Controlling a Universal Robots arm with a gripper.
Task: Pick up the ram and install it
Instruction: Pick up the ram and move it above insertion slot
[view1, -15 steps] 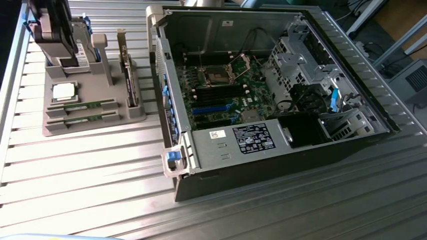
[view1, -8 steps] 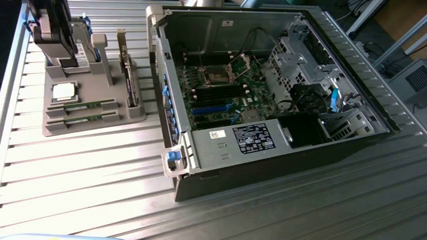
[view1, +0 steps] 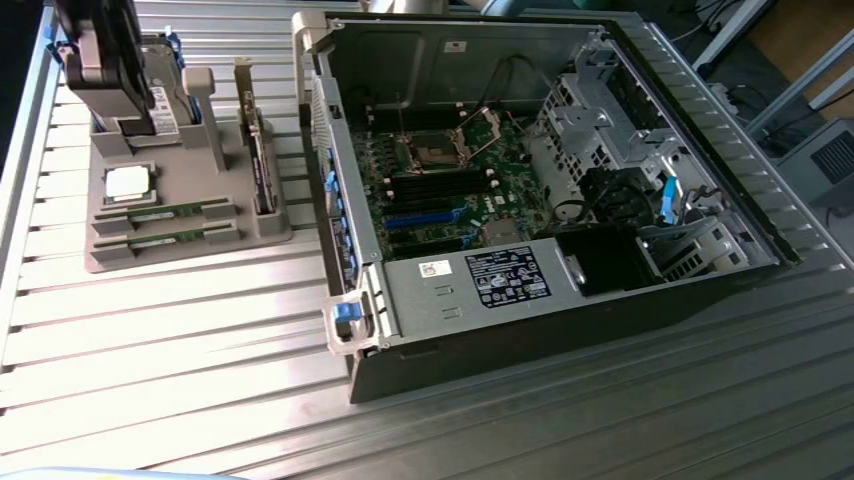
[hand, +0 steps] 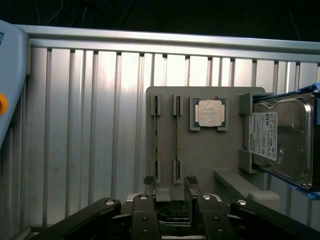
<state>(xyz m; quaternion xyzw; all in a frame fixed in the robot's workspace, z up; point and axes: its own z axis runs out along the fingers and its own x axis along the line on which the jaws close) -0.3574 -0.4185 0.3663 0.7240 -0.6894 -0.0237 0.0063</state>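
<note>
While the end effector (hand: 169, 182) hangs open, empty, thin green ram (hand: 177, 137), on edge in gray holder (hand: 210, 156)

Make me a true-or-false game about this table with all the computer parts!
1. Two ram sticks stand on edge in the gray holder. True.
2. The tool is gripping a ram stick. False: it is open and empty, near the end of the holder.
3. The computer case is open, so you can see the motherboard. True.
4. The hard drive sits right beside the ram sticks. False: the processor chip sits between them.
</note>
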